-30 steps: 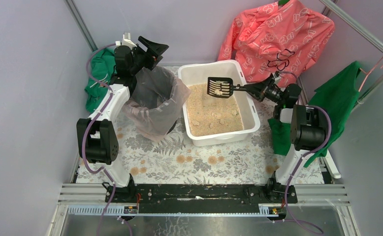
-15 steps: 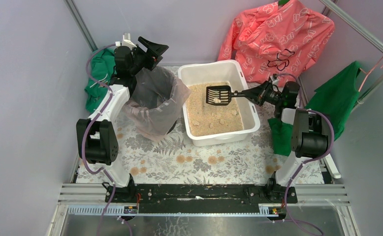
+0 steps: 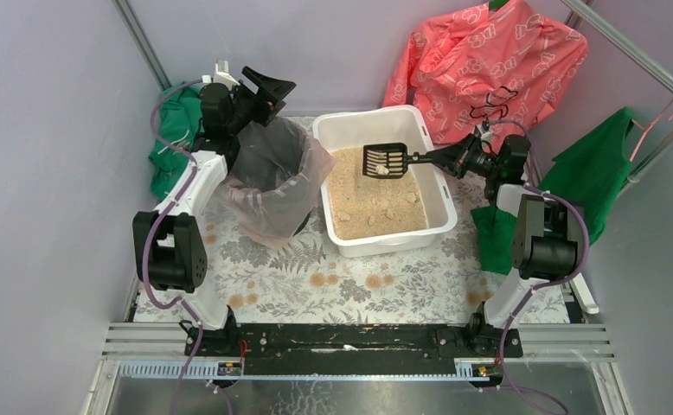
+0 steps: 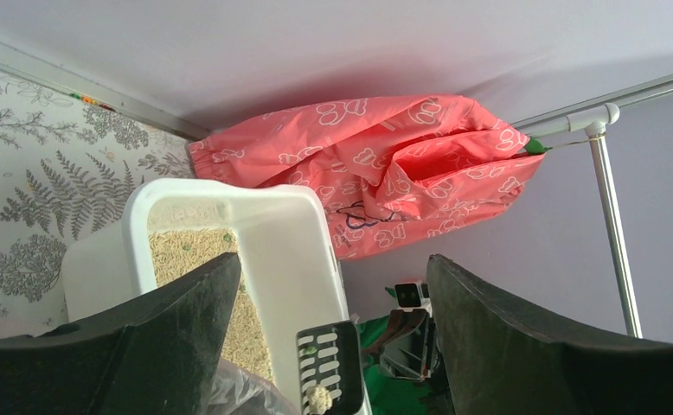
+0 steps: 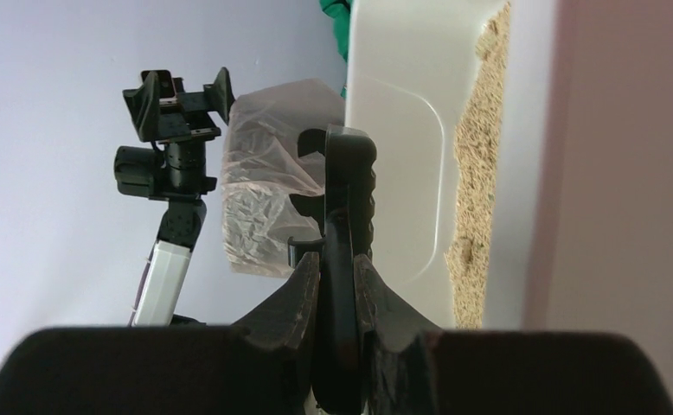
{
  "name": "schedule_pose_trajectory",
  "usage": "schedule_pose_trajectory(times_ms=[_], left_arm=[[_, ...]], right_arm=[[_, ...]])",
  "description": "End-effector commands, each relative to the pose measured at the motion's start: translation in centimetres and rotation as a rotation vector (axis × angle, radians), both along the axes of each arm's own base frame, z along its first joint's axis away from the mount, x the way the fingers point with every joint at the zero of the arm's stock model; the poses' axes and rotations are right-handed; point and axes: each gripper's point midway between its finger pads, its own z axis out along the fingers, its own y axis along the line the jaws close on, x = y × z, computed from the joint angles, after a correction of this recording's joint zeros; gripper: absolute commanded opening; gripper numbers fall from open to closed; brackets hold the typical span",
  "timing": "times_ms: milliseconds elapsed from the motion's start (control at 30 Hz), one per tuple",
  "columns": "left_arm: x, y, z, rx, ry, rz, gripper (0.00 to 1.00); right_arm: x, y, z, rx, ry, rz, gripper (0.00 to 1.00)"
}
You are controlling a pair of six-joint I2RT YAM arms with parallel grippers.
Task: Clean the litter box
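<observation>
The white litter box (image 3: pixel 385 245) holds tan granules (image 3: pixel 372 207) at the table's middle back. My right gripper (image 3: pixel 456 158) is shut on the handle of a black slotted scoop (image 3: pixel 385 161), held level above the litter with a pale clump (image 3: pixel 385 170) in it. In the right wrist view the jaws (image 5: pixel 337 264) clamp the scoop's handle (image 5: pixel 348 173) beside the box wall (image 5: pixel 402 156). My left gripper (image 3: pixel 268 86) is open and empty above the black bin with a clear bag (image 3: pixel 268 177). The left wrist view shows the box (image 4: pixel 290 233) and the scoop (image 4: pixel 333 367) between its open fingers (image 4: pixel 177 337).
A pink garment (image 3: pixel 489 60) hangs at the back right. A green cloth (image 3: pixel 592 173) hangs from a metal rail (image 3: pixel 662 130) at the right, and another green cloth (image 3: pixel 173 138) lies behind the left arm. A floral cover (image 3: pixel 316 277) lies on the table.
The scoop dipped a little toward the litter and rose again, keeping the clump, as the right wrist shifted. The left arm has not moved.
</observation>
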Motion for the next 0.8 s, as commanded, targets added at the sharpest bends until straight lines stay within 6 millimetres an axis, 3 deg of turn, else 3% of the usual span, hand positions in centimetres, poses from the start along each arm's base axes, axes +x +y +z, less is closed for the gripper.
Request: schedule_pose_trajectory(times_ms=[0, 100, 300, 600, 767], left_arm=[[-0.9, 0.6, 0.7, 0.009, -0.027, 0.009, 0.88], [-1.4, 1.0, 1.6, -0.017, -0.041, 0.012, 0.88], [-2.3, 2.2, 3.3, -0.01, -0.06, 0.031, 0.88], [-4.9, 5.0, 1.0, 0.221, 0.052, 0.158, 0.86], [-6.9, 6.9, 0.3, 0.239, 0.045, 0.2, 0.86]], right_arm=[[-1.3, 0.5, -0.7, -0.018, -0.021, 0.02, 0.0], [-1.3, 0.5, 0.9, -0.014, -0.052, 0.009, 0.0], [-0.5, 0.8, 6.7, 0.043, -0.142, 0.016, 0.0], [-0.1, 3.5, 11.5, -0.011, -0.195, 0.045, 0.0], [0.3, 5.8, 15.1, 0.007, -0.247, 0.082, 0.0]])
